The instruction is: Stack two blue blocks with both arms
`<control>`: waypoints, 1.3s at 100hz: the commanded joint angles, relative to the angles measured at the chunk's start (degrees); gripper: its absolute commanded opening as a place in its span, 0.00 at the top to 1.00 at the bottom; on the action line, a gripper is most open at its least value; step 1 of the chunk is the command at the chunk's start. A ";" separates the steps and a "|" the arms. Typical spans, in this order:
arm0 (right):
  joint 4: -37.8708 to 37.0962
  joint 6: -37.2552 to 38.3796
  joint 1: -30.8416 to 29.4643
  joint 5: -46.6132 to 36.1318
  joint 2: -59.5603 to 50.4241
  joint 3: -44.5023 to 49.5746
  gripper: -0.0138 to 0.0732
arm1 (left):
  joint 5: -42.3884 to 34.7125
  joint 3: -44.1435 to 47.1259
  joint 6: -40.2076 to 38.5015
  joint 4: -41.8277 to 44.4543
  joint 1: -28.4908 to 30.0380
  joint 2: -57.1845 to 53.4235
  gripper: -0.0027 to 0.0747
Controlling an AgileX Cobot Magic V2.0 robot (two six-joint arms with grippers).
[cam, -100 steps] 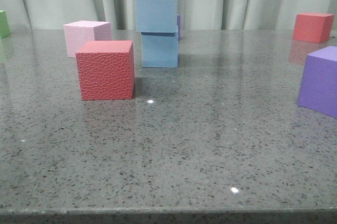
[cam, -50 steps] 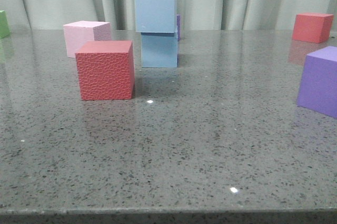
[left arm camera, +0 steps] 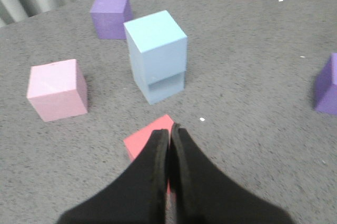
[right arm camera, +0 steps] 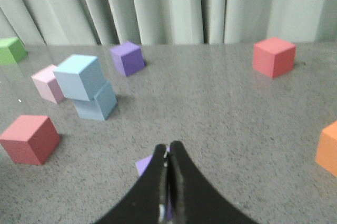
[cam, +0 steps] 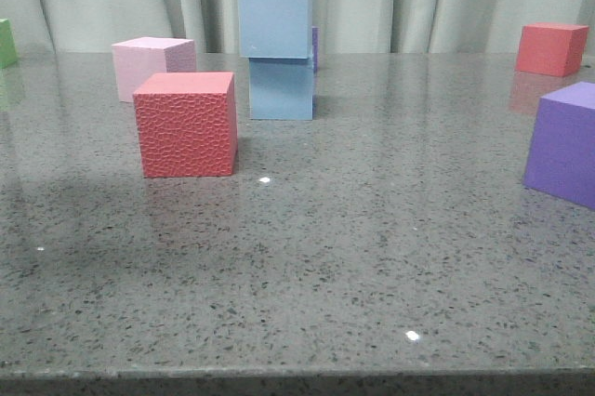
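Note:
Two sky-blue blocks stand stacked at the back middle of the table: the upper blue block (cam: 274, 18) rests on the lower blue block (cam: 282, 88), shifted a little to the left. The stack also shows in the left wrist view (left arm camera: 156, 45) and in the right wrist view (right arm camera: 79, 77). Neither gripper shows in the front view. My left gripper (left arm camera: 169, 132) is shut and empty, held above a red cube, away from the stack. My right gripper (right arm camera: 168, 149) is shut and empty above a purple cube.
A red cube (cam: 186, 123) stands in front left of the stack, a pale pink cube (cam: 152, 65) behind it. A purple cube (cam: 563, 143) is at the right, another red cube (cam: 552, 47) far right, a green cube (cam: 7, 42) far left. An orange cube (right arm camera: 328, 148) shows in the right wrist view.
The upper blue block has not moved on the lower one. A shadow on the table's left side has shifted. The other cubes have not moved.

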 commanded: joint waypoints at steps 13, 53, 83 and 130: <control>-2.29 -0.57 -0.02 -9.79 -5.15 4.44 0.98 | -16.11 12.93 -0.92 -0.06 -0.45 -12.93 0.99; -2.56 -0.57 -0.02 -15.54 -9.83 8.01 0.98 | -22.63 31.50 -0.92 -2.07 -0.45 -31.39 0.99; -2.56 -0.57 -0.02 -15.48 -9.83 8.01 0.98 | -22.18 32.48 -0.92 -2.83 -0.45 -32.36 0.99; -2.56 -0.57 -0.02 -15.48 -9.83 8.01 0.98 | -19.08 32.55 -0.92 0.62 -0.45 -32.36 0.99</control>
